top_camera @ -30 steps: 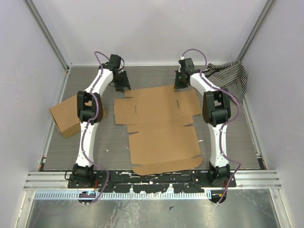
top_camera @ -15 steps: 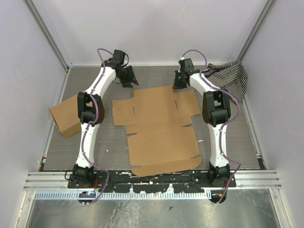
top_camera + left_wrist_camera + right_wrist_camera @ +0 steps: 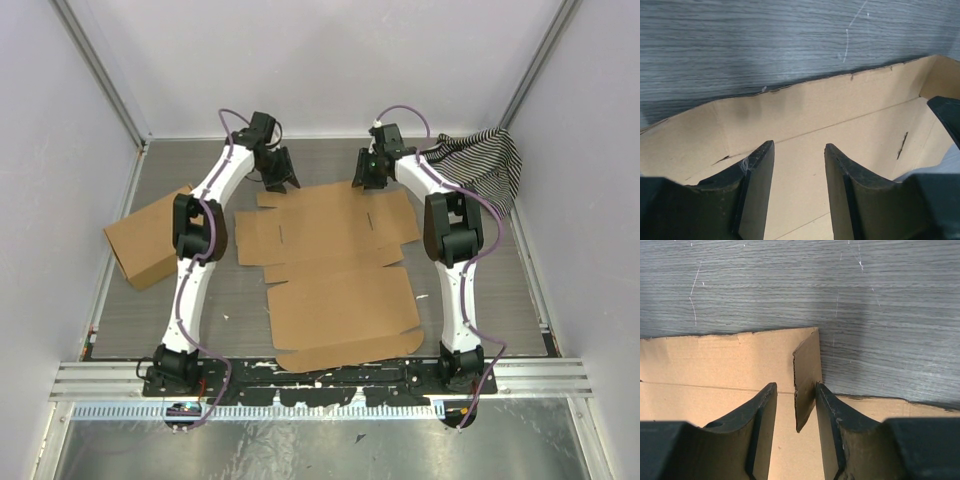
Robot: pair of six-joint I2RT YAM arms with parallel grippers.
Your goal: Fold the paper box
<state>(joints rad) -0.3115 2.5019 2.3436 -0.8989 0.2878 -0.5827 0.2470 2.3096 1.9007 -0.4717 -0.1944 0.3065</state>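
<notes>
The paper box (image 3: 340, 262) lies unfolded and flat in the middle of the table. My left gripper (image 3: 283, 180) is open over its far left edge; in the left wrist view (image 3: 799, 150) the far flap (image 3: 840, 110) rises slightly beyond the fingers. My right gripper (image 3: 368, 180) is open at the box's far right edge. In the right wrist view (image 3: 795, 386) a small raised tab (image 3: 807, 375) stands between the fingers, against the right finger (image 3: 827, 410), with a gap to the left finger.
A squarer brown cardboard box (image 3: 150, 238) sits at the left, beside the left arm. A black-and-white striped cloth (image 3: 487, 160) lies at the back right corner. Pale walls enclose the table on three sides.
My left gripper has swung right along the box's far edge, onto the cardboard. My right gripper has shifted a little left. The box has barely moved.
</notes>
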